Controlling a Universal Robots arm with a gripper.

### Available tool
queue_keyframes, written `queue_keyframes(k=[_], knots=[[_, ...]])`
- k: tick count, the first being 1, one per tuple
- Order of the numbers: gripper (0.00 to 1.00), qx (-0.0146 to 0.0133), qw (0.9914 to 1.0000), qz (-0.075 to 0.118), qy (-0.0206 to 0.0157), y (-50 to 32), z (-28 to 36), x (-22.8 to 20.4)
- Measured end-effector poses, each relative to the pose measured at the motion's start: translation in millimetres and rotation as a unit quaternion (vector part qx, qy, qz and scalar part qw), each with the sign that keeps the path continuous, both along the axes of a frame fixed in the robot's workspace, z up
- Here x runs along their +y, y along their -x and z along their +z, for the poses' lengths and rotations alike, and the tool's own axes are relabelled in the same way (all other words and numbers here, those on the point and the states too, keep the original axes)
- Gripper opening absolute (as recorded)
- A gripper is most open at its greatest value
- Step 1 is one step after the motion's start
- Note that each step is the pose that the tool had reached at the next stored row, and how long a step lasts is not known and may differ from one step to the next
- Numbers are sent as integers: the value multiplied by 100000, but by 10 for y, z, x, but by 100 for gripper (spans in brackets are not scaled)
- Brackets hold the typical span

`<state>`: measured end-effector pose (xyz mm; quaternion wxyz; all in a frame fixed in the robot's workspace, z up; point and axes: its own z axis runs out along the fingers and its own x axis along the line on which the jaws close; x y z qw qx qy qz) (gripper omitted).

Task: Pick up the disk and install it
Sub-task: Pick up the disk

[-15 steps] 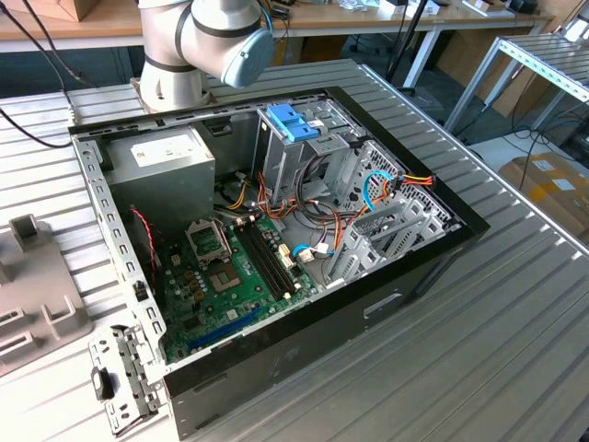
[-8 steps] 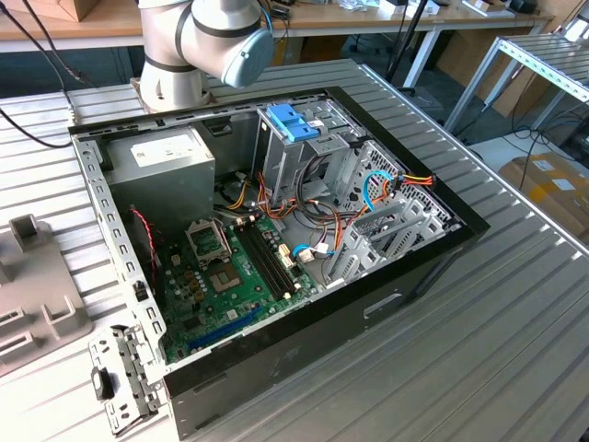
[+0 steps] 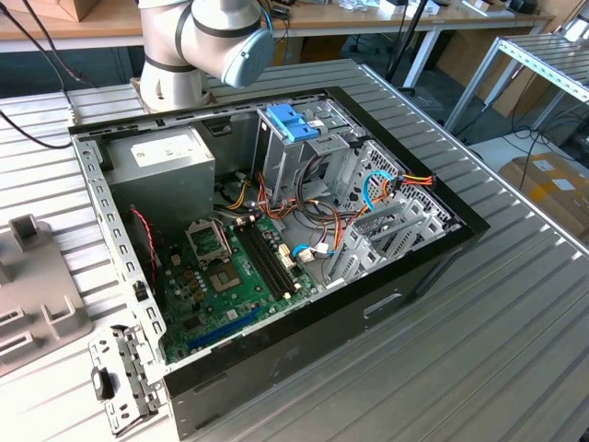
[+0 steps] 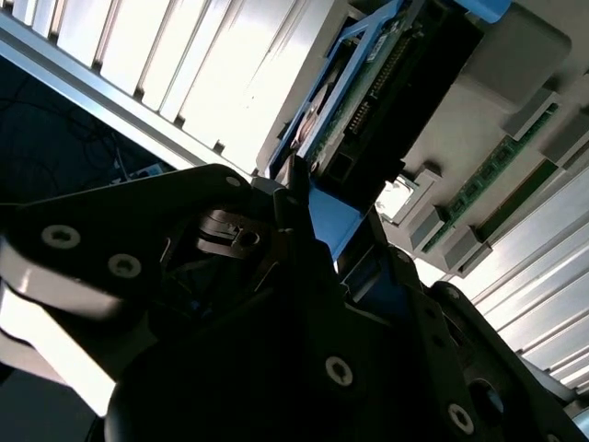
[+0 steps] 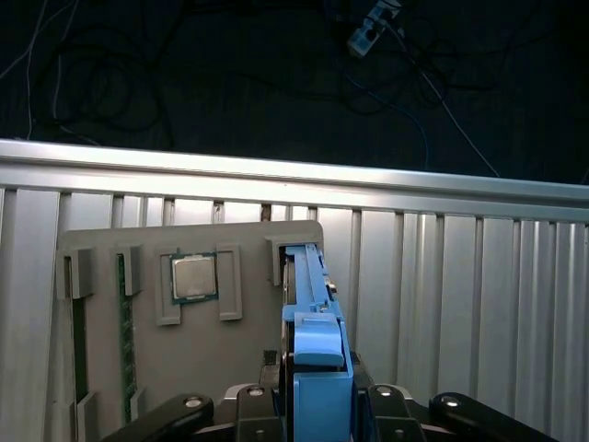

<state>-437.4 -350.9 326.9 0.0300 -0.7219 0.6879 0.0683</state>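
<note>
The disk stands on its edge in a slot of a grey holder plate, its blue rail running along the edge facing the camera. Its blue end tab sits between my gripper's dark fingers, which press against it from both sides. In the second wrist view the disk shows its dark body and circuit board, and the gripper clamps the blue tab. The exterior view shows the open computer case and the arm's base.
A processor chip and memory sticks sit in other recesses of the holder plate. Inside the case are the motherboard, a power supply, a drive cage with a pale-blue latch and loose cables. A metal bracket lies by the case.
</note>
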Motion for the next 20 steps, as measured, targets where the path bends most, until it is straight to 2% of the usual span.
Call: queue_keyframes(k=[1, 2, 3, 4, 6, 8, 9, 10, 14, 16, 18, 20], knots=[[38, 0, 100000, -1, 5, 0, 0, -1], [44, 7, 100000, -2, 7, 0, 0, -1], [44, 7, 100000, 1, 9, 0, 0, -2], [51, 6, 100000, -2, 8, 0, 0, -2], [51, 16, 100000, 1, 14, 1, 7, -3], [51, 9, 100000, 0, 3, 0, 106, -2], [51, 9, 100000, -3, -88, 0, 134, -2], [51, -6, 100000, -2, -194, 0, 142, -2], [51, 9, 100000, 87, -213, 0, 144, -2], [51, 8, 99977, 2122, -214, 0, 142, 7], [51, 21, 99883, 4822, -216, 1, 136, 19], [51, 16, 99864, 5208, -253, 2, 126, 59]])
